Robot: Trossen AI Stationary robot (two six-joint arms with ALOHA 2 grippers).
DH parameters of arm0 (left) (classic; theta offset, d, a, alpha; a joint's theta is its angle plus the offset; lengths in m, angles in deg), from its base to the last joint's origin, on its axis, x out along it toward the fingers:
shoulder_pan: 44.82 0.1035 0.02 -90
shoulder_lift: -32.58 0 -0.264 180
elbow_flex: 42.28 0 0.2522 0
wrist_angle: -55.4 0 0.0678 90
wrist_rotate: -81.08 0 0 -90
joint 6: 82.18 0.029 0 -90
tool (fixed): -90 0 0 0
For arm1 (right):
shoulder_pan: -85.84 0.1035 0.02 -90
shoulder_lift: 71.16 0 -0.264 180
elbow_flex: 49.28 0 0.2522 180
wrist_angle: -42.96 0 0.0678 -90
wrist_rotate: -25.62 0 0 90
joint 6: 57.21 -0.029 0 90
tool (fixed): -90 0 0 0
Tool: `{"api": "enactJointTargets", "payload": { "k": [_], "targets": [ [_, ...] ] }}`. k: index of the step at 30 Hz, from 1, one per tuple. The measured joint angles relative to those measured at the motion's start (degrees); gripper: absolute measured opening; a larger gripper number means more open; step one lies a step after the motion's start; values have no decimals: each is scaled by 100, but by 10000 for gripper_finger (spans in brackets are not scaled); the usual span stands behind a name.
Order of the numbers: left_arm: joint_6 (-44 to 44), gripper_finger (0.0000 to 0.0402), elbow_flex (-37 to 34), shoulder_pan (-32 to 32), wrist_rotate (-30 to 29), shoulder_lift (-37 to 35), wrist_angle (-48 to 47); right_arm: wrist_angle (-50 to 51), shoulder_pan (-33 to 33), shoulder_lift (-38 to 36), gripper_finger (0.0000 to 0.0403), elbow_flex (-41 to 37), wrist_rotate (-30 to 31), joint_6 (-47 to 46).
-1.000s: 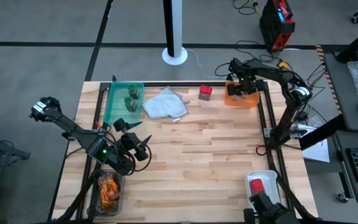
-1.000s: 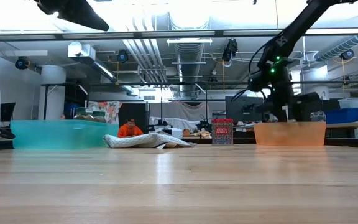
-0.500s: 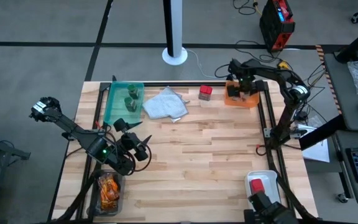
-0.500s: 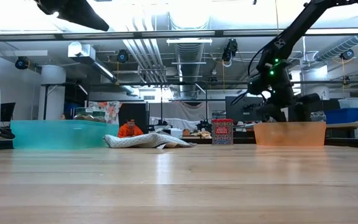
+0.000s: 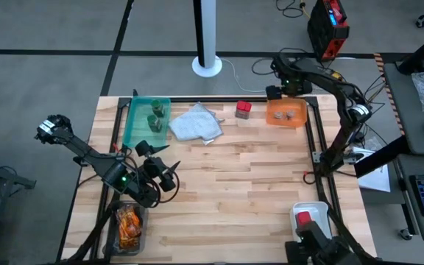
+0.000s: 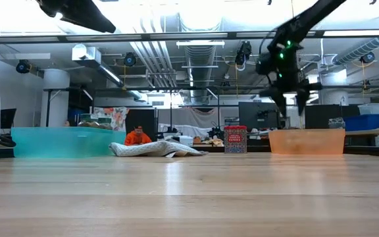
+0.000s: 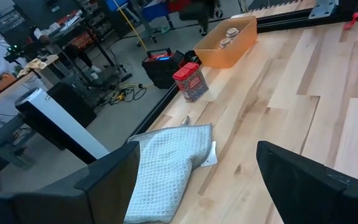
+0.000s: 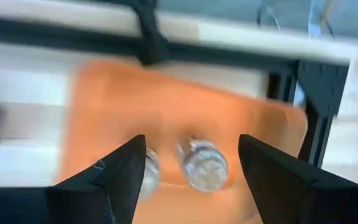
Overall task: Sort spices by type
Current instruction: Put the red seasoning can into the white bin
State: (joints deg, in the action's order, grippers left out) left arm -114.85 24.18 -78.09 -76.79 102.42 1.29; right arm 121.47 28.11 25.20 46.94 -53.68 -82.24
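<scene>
The middle and near part of the table [image 5: 241,191] is left bare. The right pincer [image 5: 281,90] is held in the air at the far edge, just behind the orange tray [image 5: 285,114], its fingers spread wide with nothing between them. Two small grey round jars [image 8: 202,163] are seen side by side in that tray. A red box [image 5: 243,110] stands just beside the tray, with a grey cloth [image 5: 196,124] farther along. Green-capped jars [image 5: 155,112] are kept in the teal tray [image 5: 132,126] at the far left. Orange packets [image 5: 129,223] fill a clear tray at the near left corner, and another red box [image 5: 304,218] lies in the white tray at the near right. The left pincer [image 5: 169,174] is parked near the left edge, open wide and empty.
</scene>
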Motion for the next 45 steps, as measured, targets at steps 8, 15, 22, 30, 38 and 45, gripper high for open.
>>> {"api": "enactJointTargets", "payload": {
  "k": [8, 15, 22, 30, 38, 45],
  "targets": [
    [0, 306, 0, 0, -2, 0, 27, -900, 933, -96, 221, 641, -173, 2064],
    [1, 306, -2, 0, -2, 0, 43, -1201, 1972, -96, 228, 642, -675, 3891],
    [55, 306, -2, 0, -35, 2, 51, -1327, 2072, -96, 280, 616, -724, 3835],
    [45, 306, -1, 0, -17, 9, 64, -1947, 2145, -94, 318, 51, -823, 4565],
    [52, 306, -2, 0, -13, 14, 76, -2500, 2186, -90, 314, -412, -808, 4486],
    [-85, 306, -1, 0, -11, 154, 180, -2805, 2100, -34, 324, -624, -706, 4402]
  ]
}}
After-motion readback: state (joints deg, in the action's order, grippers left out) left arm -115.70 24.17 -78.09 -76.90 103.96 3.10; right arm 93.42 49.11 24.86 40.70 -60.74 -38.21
